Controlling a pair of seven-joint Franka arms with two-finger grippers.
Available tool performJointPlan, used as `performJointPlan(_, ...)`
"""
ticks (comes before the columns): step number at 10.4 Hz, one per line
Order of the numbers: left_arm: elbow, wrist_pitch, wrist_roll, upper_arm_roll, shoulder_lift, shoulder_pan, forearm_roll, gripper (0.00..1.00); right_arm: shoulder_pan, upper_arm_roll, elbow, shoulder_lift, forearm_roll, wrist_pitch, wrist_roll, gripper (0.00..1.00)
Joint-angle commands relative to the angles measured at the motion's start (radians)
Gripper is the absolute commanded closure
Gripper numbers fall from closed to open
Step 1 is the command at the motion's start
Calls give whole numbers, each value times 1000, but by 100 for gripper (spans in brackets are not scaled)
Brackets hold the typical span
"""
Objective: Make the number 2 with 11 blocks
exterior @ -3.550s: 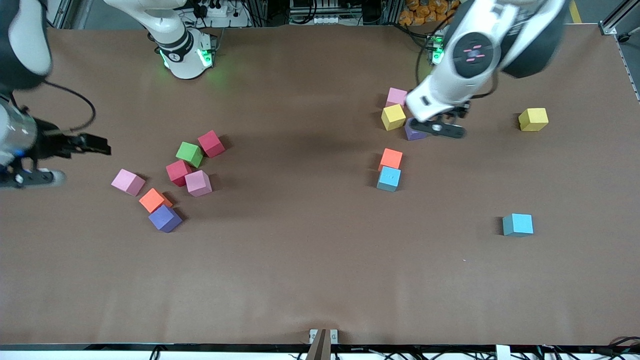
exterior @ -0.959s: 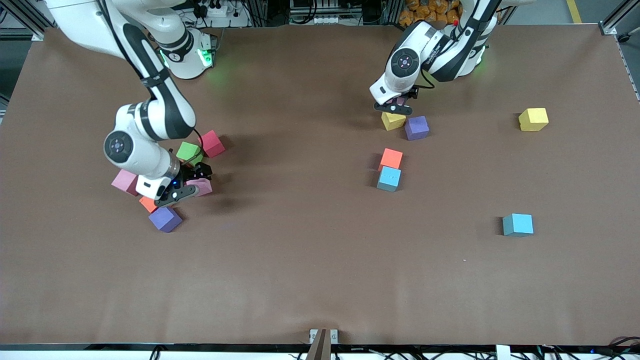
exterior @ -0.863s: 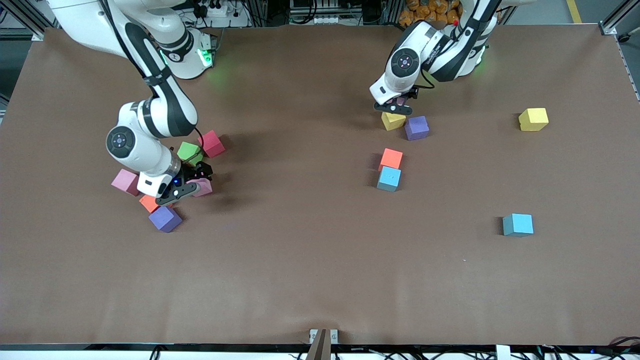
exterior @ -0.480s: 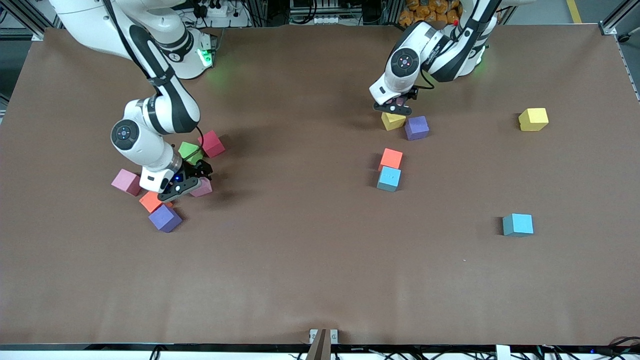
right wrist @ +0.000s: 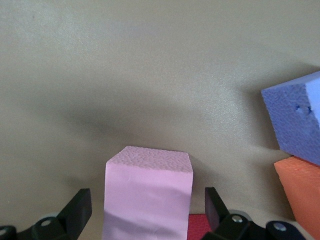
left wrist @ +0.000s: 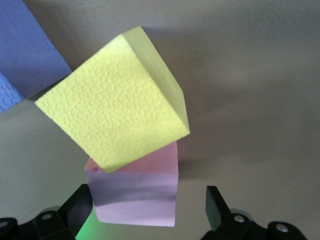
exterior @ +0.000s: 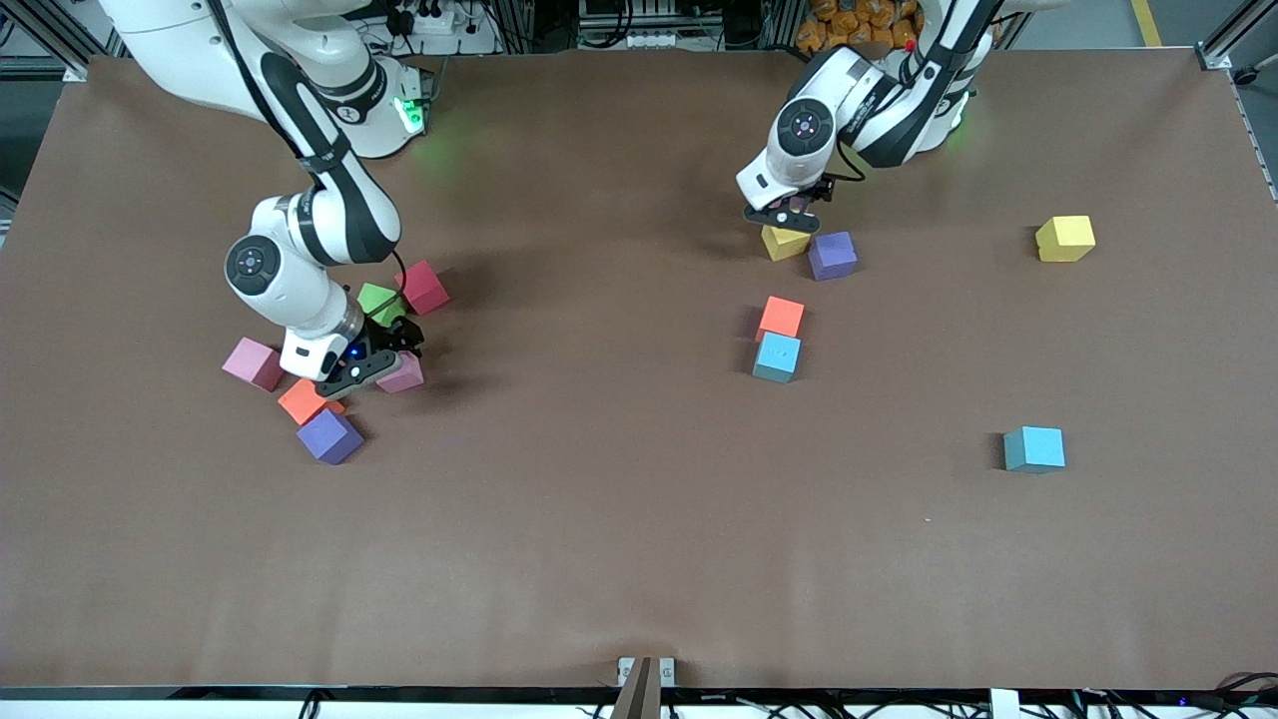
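Left gripper [left wrist: 145, 207] low over a pink block [left wrist: 135, 192] touching the yellow block [exterior: 785, 241], jaws spread either side and not clenched; right gripper [right wrist: 145, 210] likewise released astride another pink block [right wrist: 148, 195] beside the green cube [exterior: 379, 303].

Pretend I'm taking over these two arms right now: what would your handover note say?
Left gripper: open, fingers either side of a pink block beside the yellow block and a purple block.
Right gripper: open, straddling another pink block in the cluster at the right arm's end.
Done: nothing lifted; no figure formed.
Left: close both grips, then arrange the scattered blocks into the 2; the green cube looks spare.
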Motion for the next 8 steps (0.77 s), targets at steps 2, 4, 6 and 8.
performJointPlan(2, -17, 27, -2, -6, 8, 3, 52, 0, -7, 4, -9, -2, 7, 15, -18, 23)
performJointPlan(4, -17, 27, -3, -6, 13, 6, 73, 13, -6, 4, -8, 1, 6, 14, -18, 48)
performJointPlan(6, -15, 27, -5, -6, 13, 7, 73, 61, -4, 5, 5, 0, 7, 5, -12, 58)
performJointPlan(8, -9, 15, -8, -6, 9, 7, 73, 99, 2, 7, 21, -2, 9, 1, -2, 64)
